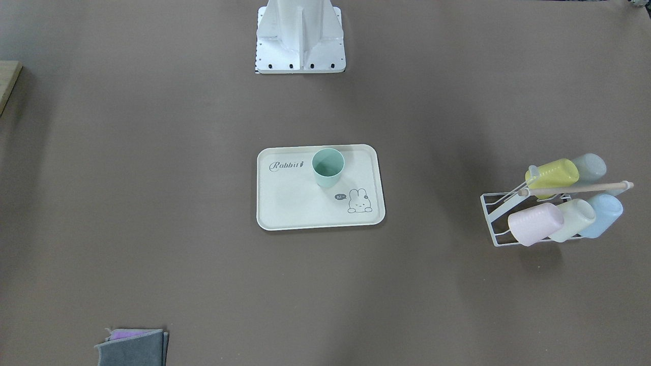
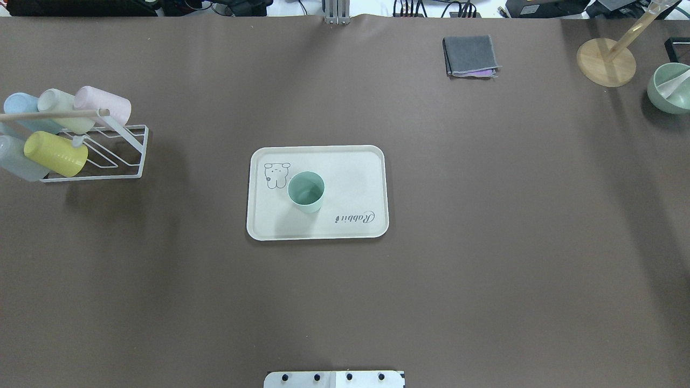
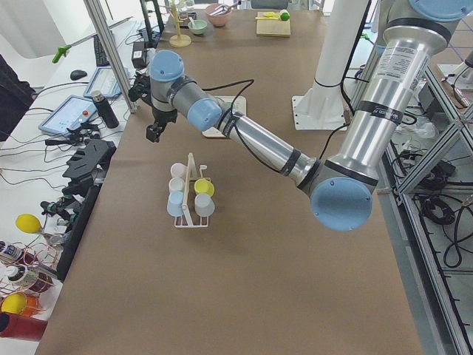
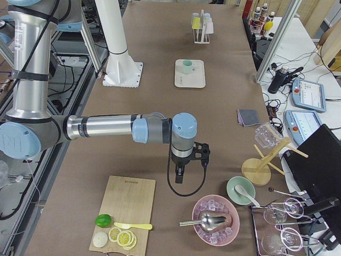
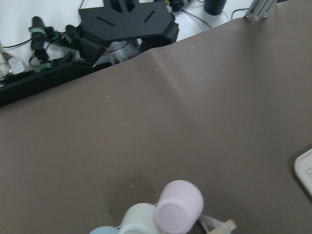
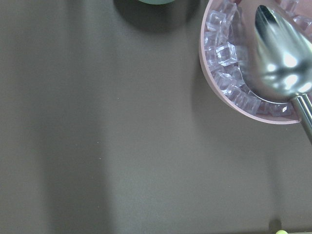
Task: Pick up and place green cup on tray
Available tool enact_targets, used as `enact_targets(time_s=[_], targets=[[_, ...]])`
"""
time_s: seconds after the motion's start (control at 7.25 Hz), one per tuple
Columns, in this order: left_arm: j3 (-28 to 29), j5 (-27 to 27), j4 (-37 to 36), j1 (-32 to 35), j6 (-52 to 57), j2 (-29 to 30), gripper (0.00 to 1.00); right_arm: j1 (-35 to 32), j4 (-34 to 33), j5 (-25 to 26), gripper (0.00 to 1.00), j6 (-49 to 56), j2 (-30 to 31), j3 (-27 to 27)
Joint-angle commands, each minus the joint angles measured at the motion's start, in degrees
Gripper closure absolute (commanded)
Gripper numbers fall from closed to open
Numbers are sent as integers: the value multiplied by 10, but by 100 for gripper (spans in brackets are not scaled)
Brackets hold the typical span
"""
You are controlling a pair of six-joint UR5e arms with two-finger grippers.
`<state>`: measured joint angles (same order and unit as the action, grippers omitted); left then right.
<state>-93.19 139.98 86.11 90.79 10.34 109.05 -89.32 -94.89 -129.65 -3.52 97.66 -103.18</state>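
The green cup stands upright on the cream tray, between the bunny drawing and the "Rabbit" script. Nothing touches it. Neither gripper appears in the overhead or front views. My left gripper hangs above the table beyond the cup rack, far from the tray; I cannot tell whether it is open or shut. My right gripper points down near the pink ice bowl, also far from the tray, and I cannot tell its state. Neither wrist view shows any fingers.
A white wire rack holds yellow, pink, cream and blue cups on its side of the table. Folded cloths, a wooden stand and a green bowl sit at the far edge. The pink ice bowl holds a metal scoop.
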Motion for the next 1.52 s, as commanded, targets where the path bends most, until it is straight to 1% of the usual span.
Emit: enact_targets(time_s=[0.0,0.14,0.28,0.41,0.55,0.69,0.83,0.97,1.1,1.38], targets=[[34,-17,-133,53,124,-25,2,0,0,0,0,0,0,0],[28,-63,-145,55,147,-57,2,0,0,0,0,0,0,0],[29,-91,-194,55,151,-76,2,0,1,-1,0,-1,1,0],[27,-86,-215,56,147,-110,2,0,1,-2,0,-1,1,0],[21,-88,-211,52,138,-118,2,0,1,-2,0,-1,1,0],[56,-86,-182,51,126,-118,2,0,1,-2,0,-1,1,0],[116,-86,-71,51,121,-120,2,0,1,-2,0,-1,1,0],[139,-86,-20,51,86,-120,2,0,1,-2,0,-1,1,0],[131,-85,-15,51,51,-120,2,0,1,-3,0,-1,1,1],[124,-43,12,38,-36,-119,2,0,1,-3,0,-1,1,0]])
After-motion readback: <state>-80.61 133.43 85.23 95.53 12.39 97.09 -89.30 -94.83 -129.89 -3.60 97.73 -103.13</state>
